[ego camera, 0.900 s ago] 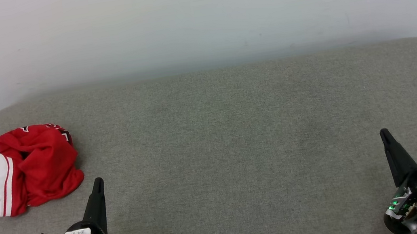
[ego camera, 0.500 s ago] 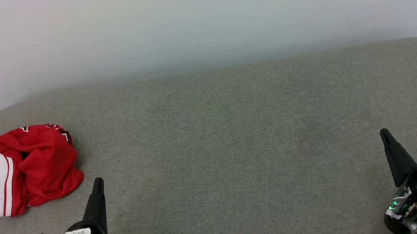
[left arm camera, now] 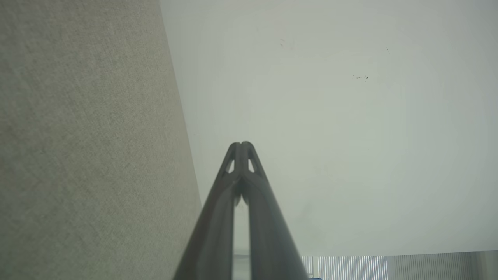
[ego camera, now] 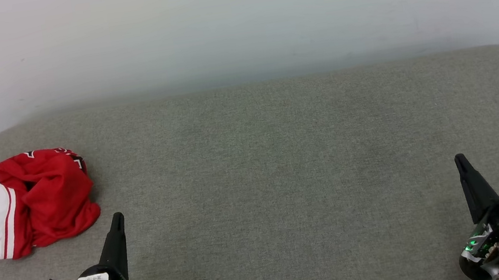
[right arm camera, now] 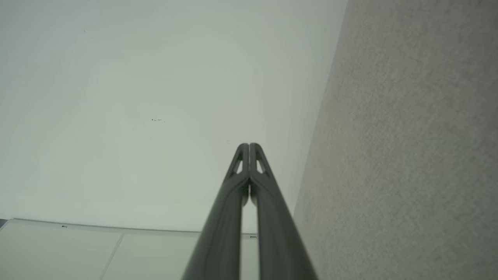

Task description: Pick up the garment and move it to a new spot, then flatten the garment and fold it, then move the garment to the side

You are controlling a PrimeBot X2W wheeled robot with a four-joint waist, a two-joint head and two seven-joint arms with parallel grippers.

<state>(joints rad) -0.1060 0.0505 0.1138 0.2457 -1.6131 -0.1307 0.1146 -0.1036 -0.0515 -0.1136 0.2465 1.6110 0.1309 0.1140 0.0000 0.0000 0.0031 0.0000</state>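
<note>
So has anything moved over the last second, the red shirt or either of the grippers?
Nothing has visibly changed. The garment lies crumpled at the left end of the grey surface, exactly as before and untouched. The left gripper and the right gripper sit in the same places, both shut and empty.

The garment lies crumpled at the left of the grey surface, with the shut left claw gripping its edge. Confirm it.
Not quite: the left claw grips nothing. The head view shows it shut but apart from the garment, which does lie crumpled at the left of the grey surface.
</note>
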